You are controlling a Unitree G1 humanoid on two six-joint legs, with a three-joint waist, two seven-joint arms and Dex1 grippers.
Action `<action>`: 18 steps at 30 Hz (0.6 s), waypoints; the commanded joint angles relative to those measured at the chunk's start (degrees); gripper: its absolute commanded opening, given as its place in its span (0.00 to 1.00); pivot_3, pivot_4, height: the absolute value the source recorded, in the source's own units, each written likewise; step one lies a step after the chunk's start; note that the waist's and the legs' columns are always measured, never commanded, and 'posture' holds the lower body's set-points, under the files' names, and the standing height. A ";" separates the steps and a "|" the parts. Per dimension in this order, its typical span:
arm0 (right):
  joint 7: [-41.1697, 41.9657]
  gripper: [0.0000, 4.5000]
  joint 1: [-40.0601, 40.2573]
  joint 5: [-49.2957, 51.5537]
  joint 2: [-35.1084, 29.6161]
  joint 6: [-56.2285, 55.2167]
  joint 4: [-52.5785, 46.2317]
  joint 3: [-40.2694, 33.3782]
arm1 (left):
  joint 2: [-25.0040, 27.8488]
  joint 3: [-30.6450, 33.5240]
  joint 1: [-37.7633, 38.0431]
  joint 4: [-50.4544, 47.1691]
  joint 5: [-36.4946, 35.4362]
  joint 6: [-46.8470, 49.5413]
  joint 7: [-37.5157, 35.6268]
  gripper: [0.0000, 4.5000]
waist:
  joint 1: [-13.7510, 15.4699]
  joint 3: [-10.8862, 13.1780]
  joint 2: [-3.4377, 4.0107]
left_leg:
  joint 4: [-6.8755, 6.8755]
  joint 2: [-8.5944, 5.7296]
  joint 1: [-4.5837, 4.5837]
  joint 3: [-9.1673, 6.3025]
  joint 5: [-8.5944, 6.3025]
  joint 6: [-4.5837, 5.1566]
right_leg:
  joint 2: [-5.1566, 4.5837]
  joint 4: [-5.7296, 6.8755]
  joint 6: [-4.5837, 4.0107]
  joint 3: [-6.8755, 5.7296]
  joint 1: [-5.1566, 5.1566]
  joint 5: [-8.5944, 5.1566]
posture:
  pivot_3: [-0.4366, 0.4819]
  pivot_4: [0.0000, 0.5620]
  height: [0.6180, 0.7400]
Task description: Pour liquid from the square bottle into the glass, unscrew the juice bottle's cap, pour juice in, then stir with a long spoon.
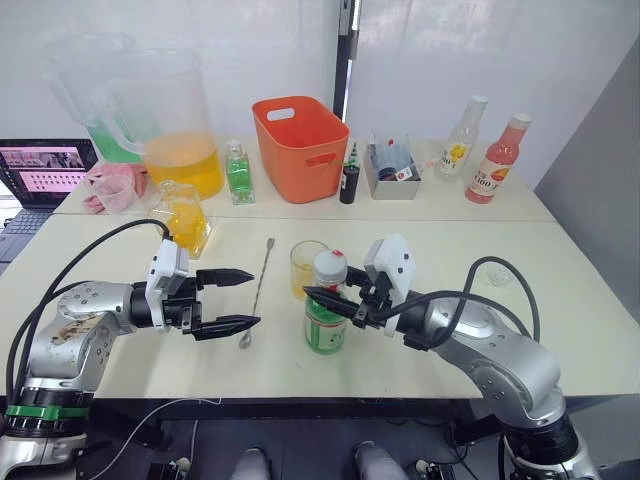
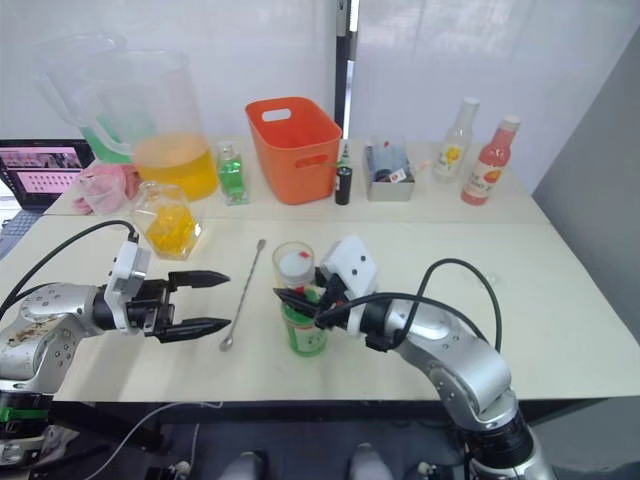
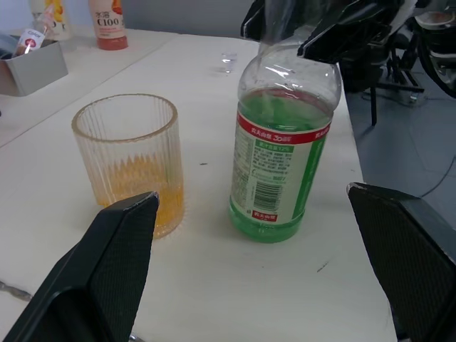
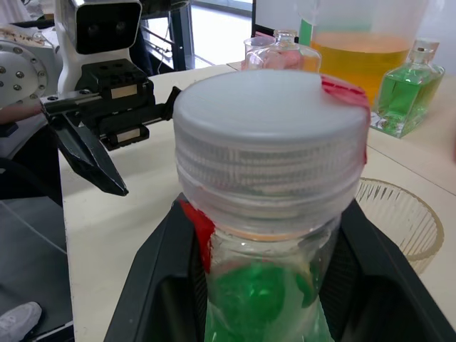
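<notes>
The right tool [image 1: 328, 297] clamps the juice bottle [image 1: 326, 322] below its cap [image 4: 271, 135], so the left tool [image 1: 240, 298], spread apart, should grip the cap squarely before twisting.

Open tabletop [image 1: 120, 375] lies ahead of the left claw [image 1: 245, 298], whose fingers gape wide, but the long spoon [image 1: 257, 291] lies across its path toward the juice bottle [image 1: 326, 316]. The glass [image 1: 306, 268] crowds just behind that bottle. The right claw [image 1: 322, 297] blocks its far side.
</notes>
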 commanded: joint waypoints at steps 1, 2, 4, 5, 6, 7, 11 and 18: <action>1.52 0.31 0.07 -0.69 -0.55 -1.65 -0.29 -0.11 | 0.95 1.45 -0.16 -0.60 -0.65 -0.78 -0.72 1.00 | 0.06 0.00 0.00 | 0.00 0.00 0.00 0.00 0.00 0.00 | 0.00 0.00 0.00 0.00 0.00 0.00 | 0.48 0.27 1.00; 1.87 0.31 0.15 -0.66 -0.69 -1.79 -0.21 -0.31 | 1.00 1.49 -0.36 -0.08 -0.46 -1.06 -0.81 1.00 | 0.09 0.00 0.00 | 0.00 0.00 0.00 0.00 0.00 0.00 | 0.00 0.00 0.00 -0.01 0.00 0.00 | 0.48 0.27 1.00; 2.29 0.31 0.16 -0.56 -0.78 -1.91 -0.20 -0.60 | 1.04 1.48 -0.50 0.42 -0.41 -1.31 -1.04 1.00 | 0.09 0.00 0.00 | 0.00 0.00 0.00 0.00 0.00 0.00 | 0.00 0.00 0.00 -0.01 0.00 0.00 | 0.48 0.27 1.00; 2.96 0.55 -0.04 0.48 -1.08 -1.75 -0.58 -1.59 | 0.99 1.44 -0.65 0.75 -0.29 -1.64 -1.11 1.00 | 0.12 0.00 0.00 | 0.00 0.00 0.00 0.00 0.00 0.00 | 0.00 -0.01 0.00 0.00 0.00 0.00 | 0.48 0.27 1.00; 3.54 0.62 -0.27 1.57 -1.41 -1.55 -0.90 -2.77 | 0.91 1.39 -0.84 1.11 -0.15 -1.99 -1.14 1.00 | 0.16 0.00 0.00 | 0.00 0.00 -0.01 0.00 0.00 0.00 | 0.00 -0.01 0.00 0.00 0.00 0.00 | 0.48 0.27 1.00; 3.89 0.70 -0.43 2.31 -1.62 -1.41 -1.14 -3.54 | 0.87 1.39 -0.94 1.39 -0.06 -2.27 -1.20 1.00 | 0.17 0.00 0.00 | 0.00 0.00 -0.01 0.00 0.00 0.00 | 0.00 -0.02 0.00 0.00 0.00 0.00 | 0.48 0.27 1.00; 7.03 1.00 0.12 6.05 -5.62 -0.70 -1.83 -8.99 | 0.69 1.06 -1.11 2.22 0.18 -3.25 -1.84 1.00 | 0.40 0.00 0.00 | 0.00 0.00 -0.04 0.00 0.00 0.00 | -0.01 -0.03 0.00 -0.01 0.00 -0.01 | 0.48 0.27 1.00; 18.24 1.00 5.26 13.43 -18.28 -0.11 -1.73 -19.66 | -0.83 0.90 -2.10 4.33 1.88 -7.16 -0.83 1.00 | 0.73 0.00 -0.01 | -0.01 -0.01 -0.08 0.00 0.00 0.00 | -0.02 -0.10 -0.01 -0.01 0.02 -0.02 | 0.48 0.27 1.00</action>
